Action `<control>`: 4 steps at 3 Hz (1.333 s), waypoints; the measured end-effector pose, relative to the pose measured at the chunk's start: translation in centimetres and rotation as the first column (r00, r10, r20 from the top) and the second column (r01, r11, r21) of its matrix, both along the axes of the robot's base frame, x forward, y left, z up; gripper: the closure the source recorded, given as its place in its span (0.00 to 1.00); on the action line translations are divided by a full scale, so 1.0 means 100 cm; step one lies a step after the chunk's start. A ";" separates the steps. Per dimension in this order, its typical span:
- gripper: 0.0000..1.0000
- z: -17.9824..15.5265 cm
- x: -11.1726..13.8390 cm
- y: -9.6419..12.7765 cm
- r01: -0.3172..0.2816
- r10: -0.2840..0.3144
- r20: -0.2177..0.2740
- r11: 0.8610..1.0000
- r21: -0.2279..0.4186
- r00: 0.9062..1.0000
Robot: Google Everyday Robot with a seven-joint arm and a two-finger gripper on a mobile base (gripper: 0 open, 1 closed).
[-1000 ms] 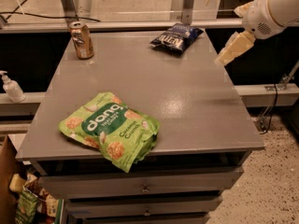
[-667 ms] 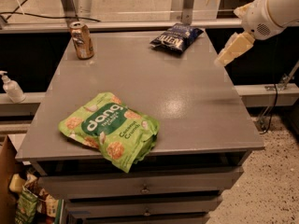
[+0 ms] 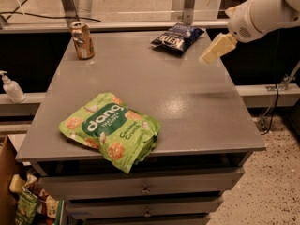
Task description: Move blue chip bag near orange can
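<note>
The blue chip bag (image 3: 177,37), small and dark navy with white lettering, lies at the far right of the grey table (image 3: 154,88). The orange can (image 3: 82,41) stands upright at the far left corner. My gripper (image 3: 216,49), cream-coloured at the end of the white arm, hangs above the table's right edge, to the right of the blue chip bag and slightly nearer the camera, apart from it. It holds nothing that I can see.
A large lime-green "dang" bag (image 3: 110,131) lies at the front left of the table. A white pump bottle (image 3: 11,88) stands on a ledge to the left. Drawers sit below the tabletop. Snack packets (image 3: 26,205) sit low at the left.
The gripper has shifted slightly left, a little closer to the blue chip bag. The bags and can have not moved.
</note>
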State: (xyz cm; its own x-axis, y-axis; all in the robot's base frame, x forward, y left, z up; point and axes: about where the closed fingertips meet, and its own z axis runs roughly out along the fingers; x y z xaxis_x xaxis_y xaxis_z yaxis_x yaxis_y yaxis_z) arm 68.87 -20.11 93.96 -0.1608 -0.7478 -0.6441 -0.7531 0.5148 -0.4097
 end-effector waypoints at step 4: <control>0.00 -0.071 0.108 0.049 0.233 -0.236 -0.004 0.956 0.181 0.972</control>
